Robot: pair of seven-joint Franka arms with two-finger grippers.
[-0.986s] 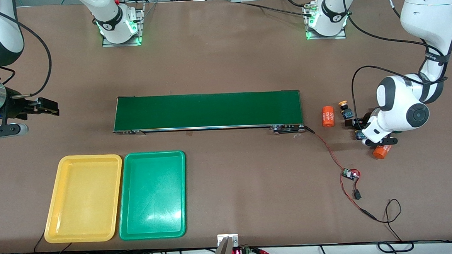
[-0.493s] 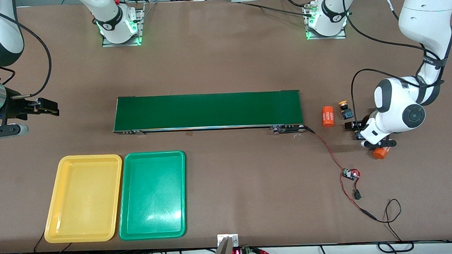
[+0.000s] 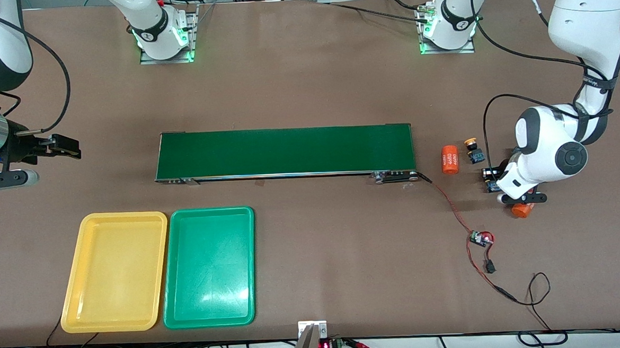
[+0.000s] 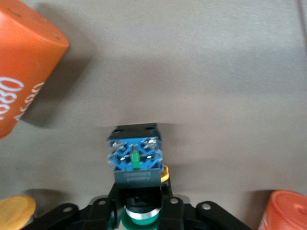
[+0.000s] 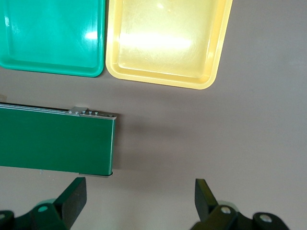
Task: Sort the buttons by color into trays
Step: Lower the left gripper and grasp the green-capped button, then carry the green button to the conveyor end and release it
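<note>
- You see the conveyor belt (image 3: pixel 285 152) across mid-table.
- Your yellow tray (image 3: pixel 114 272) and green tray (image 3: pixel 209 267) sit side by side, nearer the camera.
- Your right gripper (image 5: pixel 139 196) waits, jaws spread wide.
- Your left gripper (image 4: pixel 140 211) is clamped on a green button (image 4: pixel 135 165), between orange cylinders (image 3: pixel 450 159).
- A yellow button (image 3: pixel 472 148) lies just beside it.

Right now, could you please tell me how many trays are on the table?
2. The yellow tray lies toward the right arm's end of the table, nearer the front camera than the green belt; the green tray sits beside it. None seems hidden.
</note>
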